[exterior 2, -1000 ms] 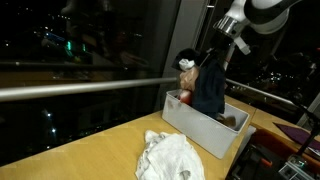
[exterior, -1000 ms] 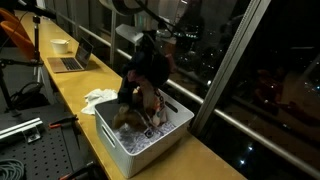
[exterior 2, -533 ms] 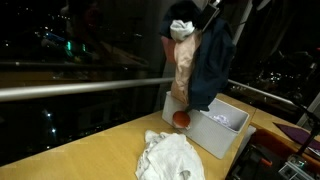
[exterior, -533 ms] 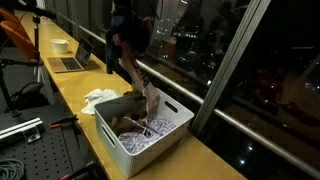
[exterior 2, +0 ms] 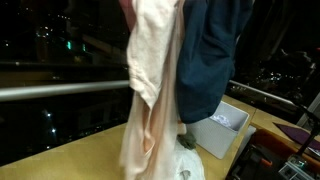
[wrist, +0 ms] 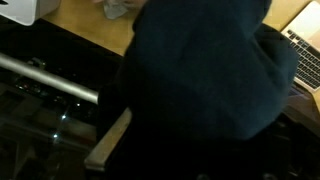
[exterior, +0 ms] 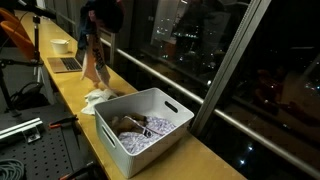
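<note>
1. Nearest, the bin (exterior: 140, 150) sits on the bench (exterior: 65, 88), with laundry (exterior: 135, 125) heaped inside.
2. Just left and farther back, a white rag (exterior: 98, 97) lies crumpled.
3. Over that rag hang the blue top (exterior 2: 210, 60) and the pink cloth (exterior 2: 150, 80), held high so only their tails dangle near the bench.
4. The pincer is buried under the top, pinched together on both, hence the long drape.
5. Farthest back is the white bowl.

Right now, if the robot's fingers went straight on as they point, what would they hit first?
Past the dark blue garment and pale garment hanging from them, probably the bare wooden table between the white cloth heap and the laptop; depth is unclear.
</note>
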Robot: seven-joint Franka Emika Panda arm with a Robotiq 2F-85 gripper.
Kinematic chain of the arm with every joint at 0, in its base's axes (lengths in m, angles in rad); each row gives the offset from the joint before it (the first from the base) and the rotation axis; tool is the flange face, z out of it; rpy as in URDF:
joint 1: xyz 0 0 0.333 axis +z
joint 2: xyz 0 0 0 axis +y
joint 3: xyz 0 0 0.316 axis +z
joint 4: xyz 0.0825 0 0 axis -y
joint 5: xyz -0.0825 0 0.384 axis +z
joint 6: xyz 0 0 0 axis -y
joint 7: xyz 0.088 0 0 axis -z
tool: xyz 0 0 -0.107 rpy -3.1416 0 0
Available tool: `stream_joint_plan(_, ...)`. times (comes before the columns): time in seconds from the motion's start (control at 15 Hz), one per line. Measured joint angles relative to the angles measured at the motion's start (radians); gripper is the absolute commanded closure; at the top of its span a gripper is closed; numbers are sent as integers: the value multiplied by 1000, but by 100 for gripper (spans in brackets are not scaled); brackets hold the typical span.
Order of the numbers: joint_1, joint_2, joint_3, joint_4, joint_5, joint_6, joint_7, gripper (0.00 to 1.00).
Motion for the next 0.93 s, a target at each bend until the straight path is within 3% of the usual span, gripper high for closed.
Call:
stream_joint_plan(0.27,30,104,0,106,0,-26,0,99)
stream_joint_plan(0.47,17,137,-21,117,8,-26,-3,99)
stream_joint_plan(0.93,-111,121,-64,-80,119,36,-60,99)
